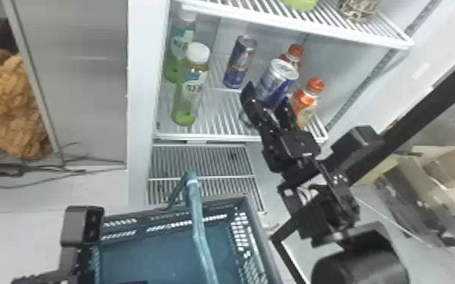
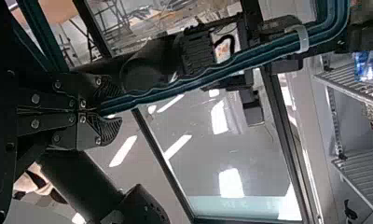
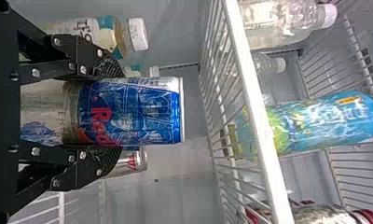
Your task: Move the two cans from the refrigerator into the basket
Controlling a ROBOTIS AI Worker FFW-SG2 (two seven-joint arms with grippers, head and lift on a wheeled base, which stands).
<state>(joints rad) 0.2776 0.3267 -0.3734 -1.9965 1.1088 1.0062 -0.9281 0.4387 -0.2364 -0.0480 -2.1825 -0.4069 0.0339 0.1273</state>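
Observation:
On the refrigerator shelf [image 1: 215, 130], my right gripper [image 1: 266, 102] stands around the nearer blue-silver can [image 1: 276, 81]. The right wrist view has this can [image 3: 128, 112] between both fingers of my right gripper [image 3: 107, 112], which press its sides. Farther back and to the left stands the second can [image 1: 240, 62], upright. The teal basket [image 1: 259, 226] is below, in front of the refrigerator, with its handle [image 1: 196, 223] raised. Beside its left side is my left arm [image 1: 83, 226]. In the left wrist view my left gripper [image 2: 103, 109] is shut.
Green bottles with white caps [image 1: 187, 98] stand at the shelf's left. Orange-capped bottles [image 1: 306, 102] are close at the right gripper's right. An upper shelf [image 1: 313, 30] overhangs the cans; the refrigerator's left wall [image 1: 143, 94] bounds the opening.

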